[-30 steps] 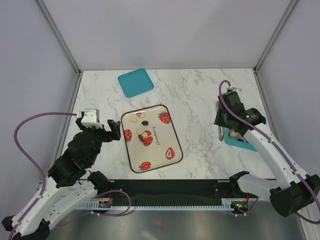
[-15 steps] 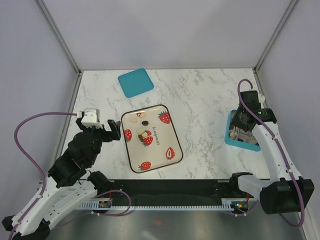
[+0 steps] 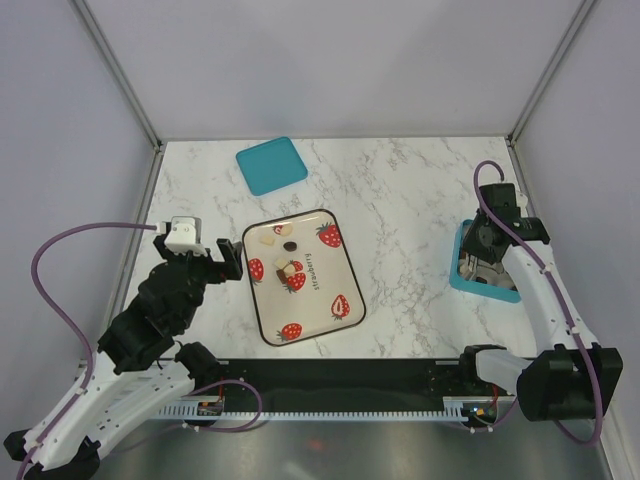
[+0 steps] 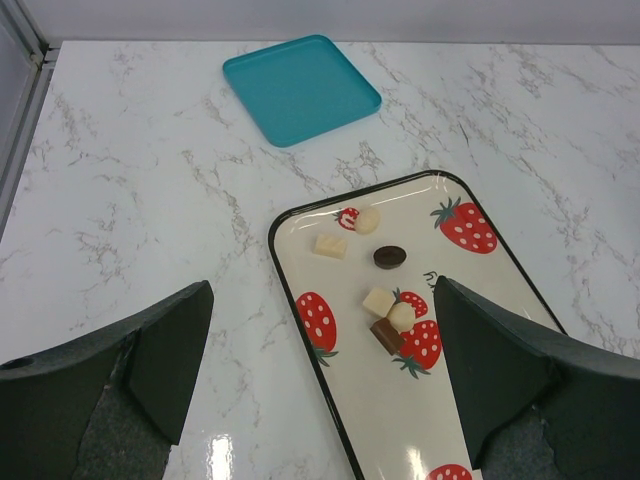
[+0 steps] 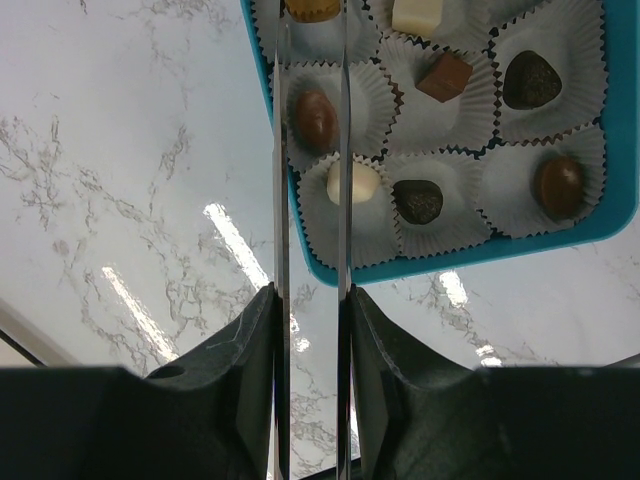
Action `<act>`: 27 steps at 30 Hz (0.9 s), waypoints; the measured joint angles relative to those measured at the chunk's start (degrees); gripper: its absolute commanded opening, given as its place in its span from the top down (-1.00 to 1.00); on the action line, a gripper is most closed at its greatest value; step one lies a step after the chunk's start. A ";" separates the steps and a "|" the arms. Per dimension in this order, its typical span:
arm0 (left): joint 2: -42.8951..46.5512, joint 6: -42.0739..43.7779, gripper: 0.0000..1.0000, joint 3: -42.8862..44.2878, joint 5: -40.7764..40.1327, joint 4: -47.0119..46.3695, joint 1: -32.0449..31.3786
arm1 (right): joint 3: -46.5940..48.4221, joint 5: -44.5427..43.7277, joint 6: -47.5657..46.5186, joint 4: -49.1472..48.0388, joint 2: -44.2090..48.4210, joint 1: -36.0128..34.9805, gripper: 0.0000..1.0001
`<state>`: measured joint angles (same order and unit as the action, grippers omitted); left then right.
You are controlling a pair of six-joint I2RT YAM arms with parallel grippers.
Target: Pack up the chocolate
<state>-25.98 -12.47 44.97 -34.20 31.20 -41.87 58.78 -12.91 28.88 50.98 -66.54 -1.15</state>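
Observation:
Several chocolate pieces [image 4: 390, 257], cream, tan and dark brown, lie on the strawberry-print tray [image 3: 330, 310] at mid table; the tray also shows in the left wrist view [image 4: 400, 420]. My left gripper [image 3: 218, 262] is open and empty, hovering at the tray's left edge [image 4: 320, 400]. My right gripper [image 5: 312, 300] has long metal blades and hangs over the teal box [image 5: 470, 255] at the table's right side [image 3: 462, 283]. The box's paper cups hold several chocolates [image 5: 444, 76]. A tan piece [image 5: 312, 8] fills the narrow gap between the blades at the view's top edge.
A teal lid [image 3: 271, 165] lies flat at the back left of the marble table, and shows in the left wrist view [image 4: 300, 88]. Enclosure walls and posts ring the table. The box sits close to the right edge.
My right arm has swung right, from the box's left edge to over the box, then held almost still. My left arm has not moved.

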 measured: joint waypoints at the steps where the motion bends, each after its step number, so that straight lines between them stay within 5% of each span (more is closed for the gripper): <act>1: -0.13 0.00 -0.99 0.00 0.00 0.00 0.00 | -0.33 0.04 -0.02 -0.13 0.00 0.04 0.23; 27: -0.92 0.00 -0.99 0.00 0.00 -0.02 0.00 | -2.84 0.61 -0.61 -3.67 -0.22 0.42 0.09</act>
<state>-26.89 -12.47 44.97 -34.20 31.18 -41.87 55.94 -12.29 28.27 47.31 -66.76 -0.73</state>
